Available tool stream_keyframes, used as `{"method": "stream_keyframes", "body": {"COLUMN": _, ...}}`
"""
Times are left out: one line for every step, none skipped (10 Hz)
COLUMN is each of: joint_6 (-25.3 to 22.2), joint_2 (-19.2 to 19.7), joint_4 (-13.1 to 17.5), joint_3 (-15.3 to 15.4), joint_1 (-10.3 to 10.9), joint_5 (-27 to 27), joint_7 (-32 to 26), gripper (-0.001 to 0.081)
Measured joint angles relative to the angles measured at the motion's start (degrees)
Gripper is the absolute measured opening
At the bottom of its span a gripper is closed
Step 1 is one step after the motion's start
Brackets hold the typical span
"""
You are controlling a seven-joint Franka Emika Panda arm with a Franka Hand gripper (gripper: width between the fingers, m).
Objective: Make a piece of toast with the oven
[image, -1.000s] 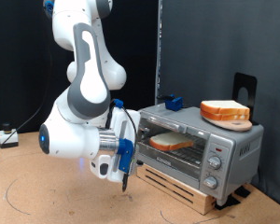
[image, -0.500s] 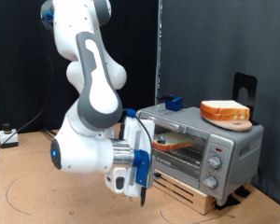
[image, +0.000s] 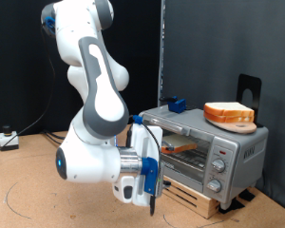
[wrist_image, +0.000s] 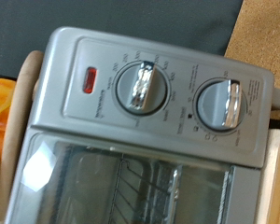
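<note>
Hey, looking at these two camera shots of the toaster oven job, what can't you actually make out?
- Gripper, exterior view: fingers too small and edge-on to tell open or shut; absent from the wrist view.
- Piece of toast inside the oven: partly covered by the arm in the exterior view; not discernible through the blurred glass door in the wrist view.
- Knob markings, wrist view: too blurred to read.

Toast (image: pixel 177 144) inside shut oven (image: pixel 224 149)

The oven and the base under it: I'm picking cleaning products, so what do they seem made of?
The oven looks like silver-painted or brushed metal with a matte sheen, a see-through glass door, and shiny chrome-look knobs. The slat base looks like pale unfinished wood.
</note>
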Motion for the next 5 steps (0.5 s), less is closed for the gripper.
{"method": "stream_keyframes", "body": {"joint_6": 0.1, "joint_2": 2.1, "joint_4": 1.8, "joint_3": 0.0, "joint_1": 1.0, "joint_5": -0.8, "joint_7": 0.3, "gripper": 0.0801}}
{"method": "stream_keyframes", "body": {"joint_6": 0.3, "joint_2": 4.1, "joint_4": 3.5, "joint_3": 0.0, "joint_1": 2.2, "joint_5": -1.8, "joint_7": 1.2, "gripper": 0.0801}}
{"method": "stream_keyframes", "body": {"joint_6": 1.3, "joint_2": 6.0, "joint_4": 5.0, "joint_3": -0.1, "joint_1": 3.4, "joint_5": -2.6, "joint_7": 1.9, "gripper": 0.0801}}
{"method": "stream_keyframes", "body": {"joint_6": 2.6, "joint_2": 7.6, "joint_4": 6.1, "joint_3": -0.1, "joint_1": 4.7, "joint_5": -3.2, "joint_7": 2.0, "gripper": 0.0801}}
{"method": "stream_keyframes", "body": {"joint_6": 3.8, "joint_2": 9.2, "joint_4": 7.2, "joint_3": -0.1, "joint_1": 5.9, "joint_5": -3.6, "joint_7": 2.0, "gripper": 0.0801}}
